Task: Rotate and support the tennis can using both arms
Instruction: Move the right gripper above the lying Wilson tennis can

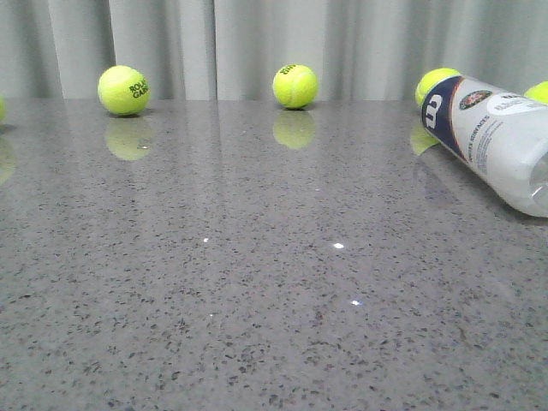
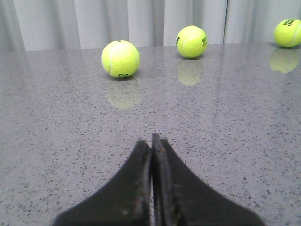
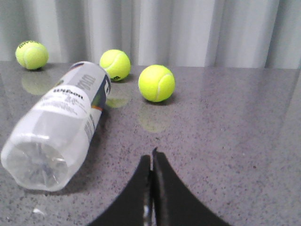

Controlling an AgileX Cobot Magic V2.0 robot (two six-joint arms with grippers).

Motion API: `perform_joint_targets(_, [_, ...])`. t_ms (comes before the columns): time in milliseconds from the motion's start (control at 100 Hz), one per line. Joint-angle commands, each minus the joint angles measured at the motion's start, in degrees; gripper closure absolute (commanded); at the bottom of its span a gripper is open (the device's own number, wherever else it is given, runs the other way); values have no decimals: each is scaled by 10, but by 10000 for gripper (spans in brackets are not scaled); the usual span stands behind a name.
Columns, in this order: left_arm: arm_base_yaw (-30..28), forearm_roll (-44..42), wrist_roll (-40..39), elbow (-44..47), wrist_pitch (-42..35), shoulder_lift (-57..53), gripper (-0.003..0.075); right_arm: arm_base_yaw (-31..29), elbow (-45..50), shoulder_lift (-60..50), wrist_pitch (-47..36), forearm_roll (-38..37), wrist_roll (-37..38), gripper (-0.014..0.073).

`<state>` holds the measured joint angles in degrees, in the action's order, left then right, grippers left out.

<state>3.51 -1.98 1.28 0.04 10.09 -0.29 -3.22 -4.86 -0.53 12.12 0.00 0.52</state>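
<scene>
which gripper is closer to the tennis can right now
Right. The right gripper, fingers shut, has the tennis can lying on its side just ahead and beside it. The left gripper, also shut, sees only balls; the can lies at the table's far right.

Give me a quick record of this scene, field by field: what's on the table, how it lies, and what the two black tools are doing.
surface: grey speckled table, glossy
can: can lying on its side at the right, clear with a white and navy label
can contents: looks empty
balls: loose yellow-green balls near the back curtain, e.g. ball and ball; two more partly hidden behind the can
left tool: left tool shut, holding nothing, apart from the balls
right tool: right tool shut, holding nothing, not touching the can
task state: can not yet gripped
</scene>
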Motion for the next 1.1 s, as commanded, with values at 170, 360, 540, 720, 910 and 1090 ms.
perform_joint_targets(170, [-2, 3, -2, 25, -45, -18, 738, -2, -175, 56, 144, -5, 0, 653])
perform_joint_targets(360, [-2, 3, -2, 25, -45, -18, 739, -2, -242, 168, 199, 0, 0, 638])
perform_joint_targets(540, [-2, 3, -2, 25, -45, -18, 738, -2, -316, 278, 271, 9, 0, 228])
perform_joint_targets(720, [-2, 3, -2, 25, -45, -18, 739, -2, -394, 376, 329, 20, -5, -44])
perform_joint_targets(910, [-2, 3, -2, 25, -45, -18, 739, 0, -498, 473, 393, 110, -12, -36])
perform_joint_targets(1090, [-2, 3, -2, 25, -45, -18, 739, 0, -583, 577, 441, 212, -34, -36])
